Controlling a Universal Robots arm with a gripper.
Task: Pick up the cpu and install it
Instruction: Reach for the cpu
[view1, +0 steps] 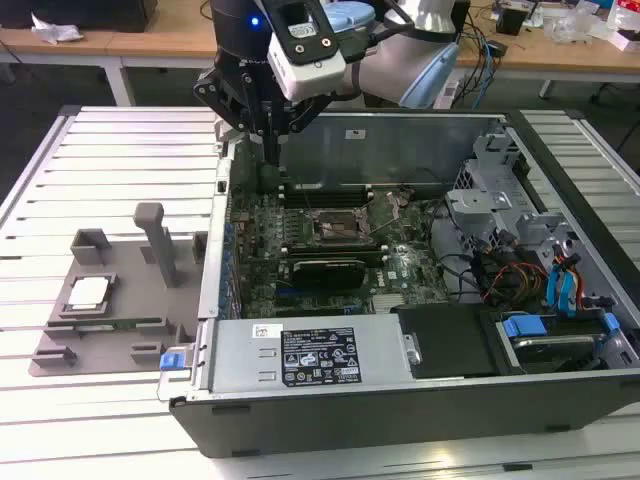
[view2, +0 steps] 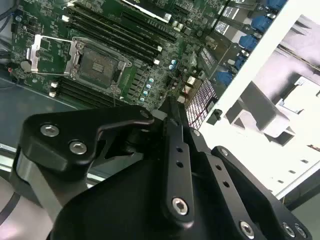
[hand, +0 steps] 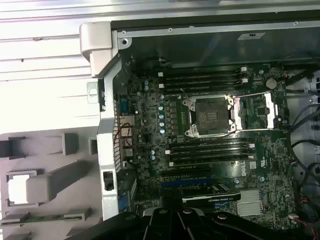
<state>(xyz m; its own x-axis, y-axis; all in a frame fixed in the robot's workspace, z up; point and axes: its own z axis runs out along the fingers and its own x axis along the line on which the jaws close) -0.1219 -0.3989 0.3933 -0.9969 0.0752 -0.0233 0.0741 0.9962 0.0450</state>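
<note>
The cpu (view1: 88, 292), a small square chip with a silvery-white top, lies in a recess of the grey holder (view1: 120, 335) on the table, at the exterior view's left of the open computer case (view1: 330, 405). It shows as a bright square (hand: 17, 189) in the first wrist view. My gripper (view1: 272, 157) hangs above the case's far left corner, well away from the cpu. Its black fingers (view2: 172, 130) are pressed together with nothing between them. The open black socket (view1: 340, 228) sits mid-motherboard, bracket lifted, in both wrist views (view2: 97, 62) (hand: 209, 116).
A long green memory stick (view1: 110, 323) lies in the holder near the cpu. Grey posts (view1: 155, 235) rise from the holder. Cables and drive bays (view1: 545, 280) crowd the case's right side. A power supply (view1: 300, 355) lies along its near wall. The table is slatted metal (view1: 110, 160).
</note>
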